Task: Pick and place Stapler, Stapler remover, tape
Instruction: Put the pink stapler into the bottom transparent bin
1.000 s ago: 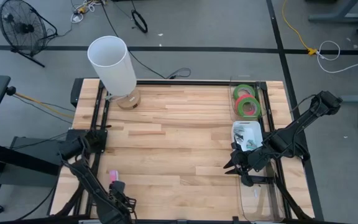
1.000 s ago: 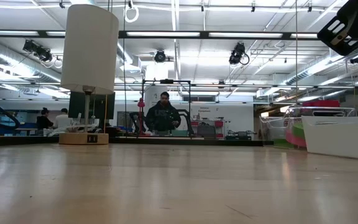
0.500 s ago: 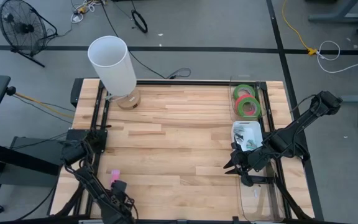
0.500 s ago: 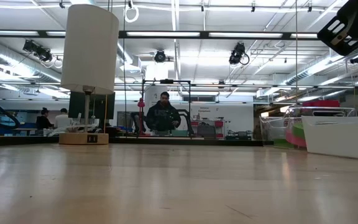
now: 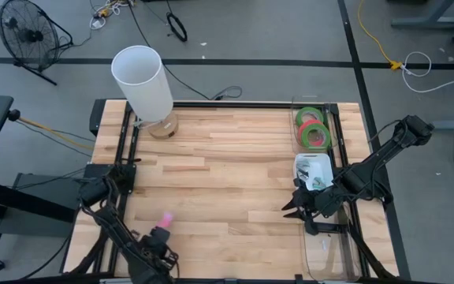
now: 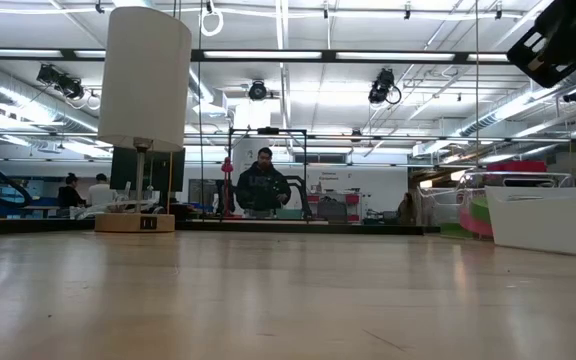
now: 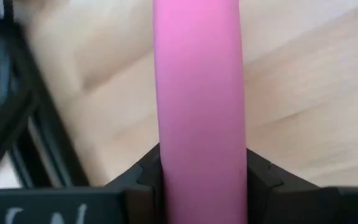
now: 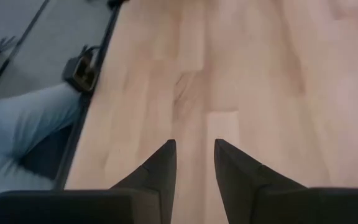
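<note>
- the left gripper (image 5: 162, 230) was down at the near-left part of the wooden table (image 5: 227, 158), and its two dark fingers (image 7: 143, 180) were clamped on either side of a pink object (image 7: 199, 106); from above it showed as a small pink piece (image 5: 164, 218) sticking out past the gripper.
- i couldn't tell what the pink thing was, a stapler or the remover; from the wrist it was only a smooth pink bar running straight out between the pads.
- the tape (image 5: 312, 126), green and red-pink rolls, already sat in a clear bin (image 5: 296, 106) at the far right edge, with a white tray (image 5: 302, 163) holding small items just nearer than it.
- the right gripper (image 5: 298, 209) hung over the table just beside that tray, its fingers (image 8: 160, 168) a little apart with nothing between them.
- the grip looked centred and square, so to my eye the job was to lift straight up before swinging across, since the bar reached well ahead of the pads and could lever loose if it caught the wood.
- the carry to the right side crossed most of the table, so i'd have kept it slow and handed the pink thing to the waiting right arm.
- a white lamp (image 5: 142, 83) stood at the far left corner, well out of the way.
</note>
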You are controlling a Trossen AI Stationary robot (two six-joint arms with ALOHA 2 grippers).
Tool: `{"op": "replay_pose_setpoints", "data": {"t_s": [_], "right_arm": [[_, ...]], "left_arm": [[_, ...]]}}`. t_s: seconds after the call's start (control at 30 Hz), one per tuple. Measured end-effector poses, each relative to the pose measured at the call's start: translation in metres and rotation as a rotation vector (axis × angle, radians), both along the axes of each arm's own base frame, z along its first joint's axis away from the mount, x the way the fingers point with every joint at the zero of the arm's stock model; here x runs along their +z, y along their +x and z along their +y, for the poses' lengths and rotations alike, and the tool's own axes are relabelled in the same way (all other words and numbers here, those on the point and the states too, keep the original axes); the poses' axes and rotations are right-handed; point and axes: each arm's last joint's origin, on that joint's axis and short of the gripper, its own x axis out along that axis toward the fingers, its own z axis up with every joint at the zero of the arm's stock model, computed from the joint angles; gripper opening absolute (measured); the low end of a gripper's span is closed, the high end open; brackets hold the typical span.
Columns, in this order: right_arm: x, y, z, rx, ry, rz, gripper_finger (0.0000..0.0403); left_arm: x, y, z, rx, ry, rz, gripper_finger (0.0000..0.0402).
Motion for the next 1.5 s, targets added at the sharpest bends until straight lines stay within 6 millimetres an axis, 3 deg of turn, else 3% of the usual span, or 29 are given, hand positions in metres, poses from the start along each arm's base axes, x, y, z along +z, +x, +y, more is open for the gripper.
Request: {"op": "replay_pose_setpoints", "data": {"t_s": [0.13, 0.3, 0.47, 0.7, 0.87, 1.17, 1.5], "right_arm": [[0.004, 0.003, 0.001, -0.036, 0.000, -0.062, 0.0110], [0.016, 0.009, 0.007, 0.075, 0.036, -0.194, 0.0110], [0.027, 0.013, 0.010, 0.123, 0.027, -0.324, 0.0110], [0.035, 0.015, 0.011, 0.126, -0.009, -0.423, 0.0114], [0.035, 0.016, 0.010, 0.108, -0.057, -0.442, 0.0158], [0.041, 0.018, 0.008, 0.033, -0.110, -0.512, 0.0262], [0.029, 0.033, 0.019, 0.043, -0.127, -0.519, 0.0286]], "left_arm": [[0.036, 0.023, 0.001, -0.170, 0.035, -0.132, 0.0126], [0.078, 0.057, 0.011, -0.426, 0.102, -0.301, 0.0126], [0.102, 0.095, 0.028, -0.641, 0.175, -0.402, 0.0126], [0.106, 0.145, 0.059, -0.834, 0.161, -0.446, 0.0126], [0.110, 0.166, 0.071, -0.916, 0.157, -0.499, 0.0126], [0.117, 0.186, 0.082, -1.024, 0.188, -0.577, 0.0126], [0.118, 0.199, 0.097, -1.061, 0.213, -0.591, 0.0126]]}}
